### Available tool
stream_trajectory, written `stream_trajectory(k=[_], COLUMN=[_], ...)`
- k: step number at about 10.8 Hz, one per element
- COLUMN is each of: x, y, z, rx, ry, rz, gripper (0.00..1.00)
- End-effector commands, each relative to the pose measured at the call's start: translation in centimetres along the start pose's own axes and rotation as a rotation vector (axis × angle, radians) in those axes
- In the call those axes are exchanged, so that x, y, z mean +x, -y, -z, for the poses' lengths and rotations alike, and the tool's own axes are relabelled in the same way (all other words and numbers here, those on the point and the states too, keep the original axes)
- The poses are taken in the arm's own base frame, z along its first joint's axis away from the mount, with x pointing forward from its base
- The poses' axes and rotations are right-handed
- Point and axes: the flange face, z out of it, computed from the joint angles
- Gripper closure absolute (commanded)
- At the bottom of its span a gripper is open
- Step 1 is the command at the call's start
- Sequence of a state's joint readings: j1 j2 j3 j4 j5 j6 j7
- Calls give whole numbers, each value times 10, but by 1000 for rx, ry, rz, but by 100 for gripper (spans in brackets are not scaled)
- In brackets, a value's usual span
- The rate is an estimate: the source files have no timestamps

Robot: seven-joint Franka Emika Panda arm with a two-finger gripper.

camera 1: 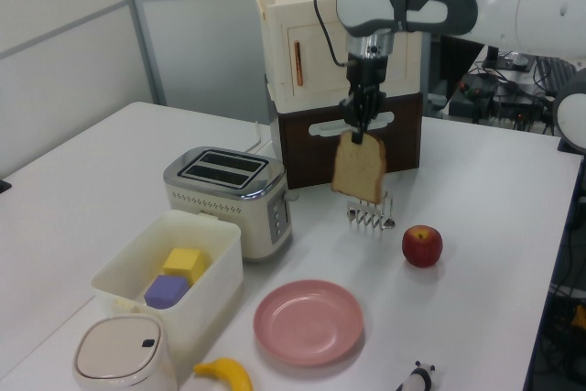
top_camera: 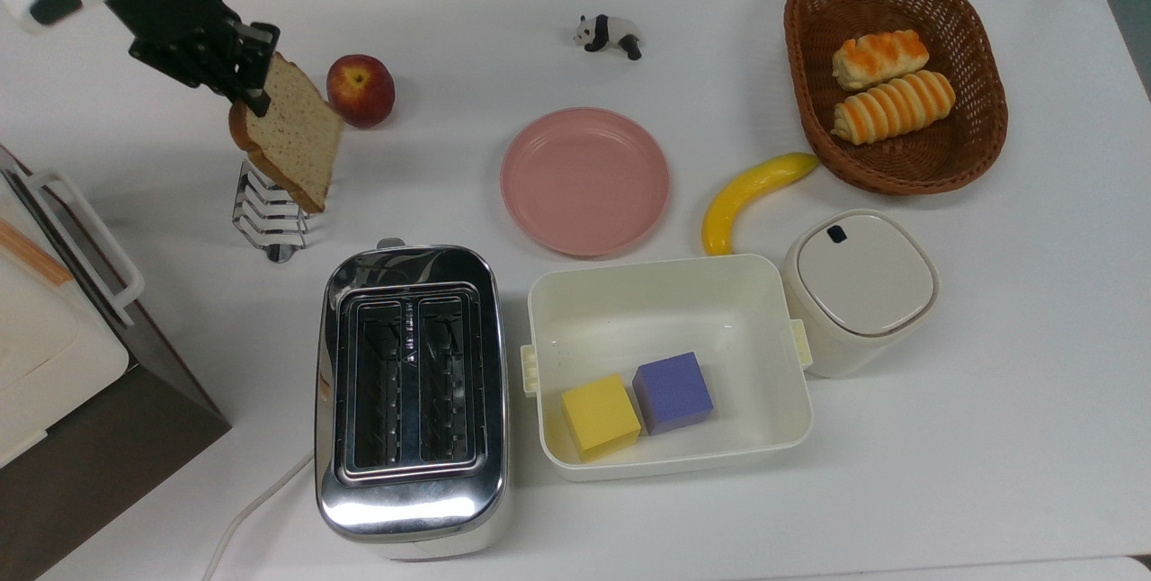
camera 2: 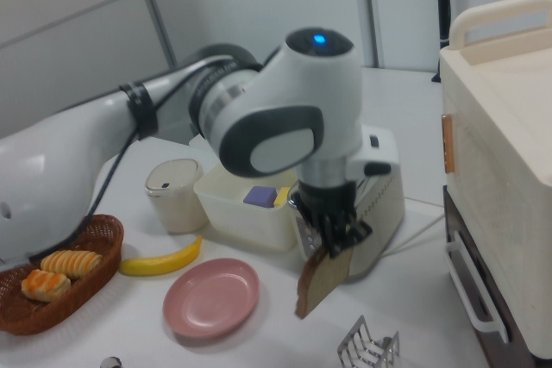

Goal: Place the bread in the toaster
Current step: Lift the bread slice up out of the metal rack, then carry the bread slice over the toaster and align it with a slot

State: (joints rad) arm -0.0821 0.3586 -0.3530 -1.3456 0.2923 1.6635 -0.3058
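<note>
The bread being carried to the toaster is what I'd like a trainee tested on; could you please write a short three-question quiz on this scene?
1. True or false: the bread is resting in the wire toast rack.
2. Multiple choice: what does the end effector hold? A) the apple B) the bread C) the banana
3. Fill in: in the top view, the toaster sits directly to the left of the ______.

Key: 1. False; it hangs above the rack, clear of it. 2. B. 3. White bin holding a yellow cube and a purple cube.
</note>
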Motion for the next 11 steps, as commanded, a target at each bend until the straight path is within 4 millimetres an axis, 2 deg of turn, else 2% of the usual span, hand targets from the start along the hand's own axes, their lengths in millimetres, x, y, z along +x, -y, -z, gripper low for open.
stream_trajectory(k=[1,4,7,9,11], x=[14,38,46,51,64], y=[44,92,131,151,178], z=[40,61,80,82,69], rx=[0,-21,4,12,5], ry=[-131,-344,-445,-500,-578], rz=[25,54,74,81,101], gripper=[100,100,100,100,100])
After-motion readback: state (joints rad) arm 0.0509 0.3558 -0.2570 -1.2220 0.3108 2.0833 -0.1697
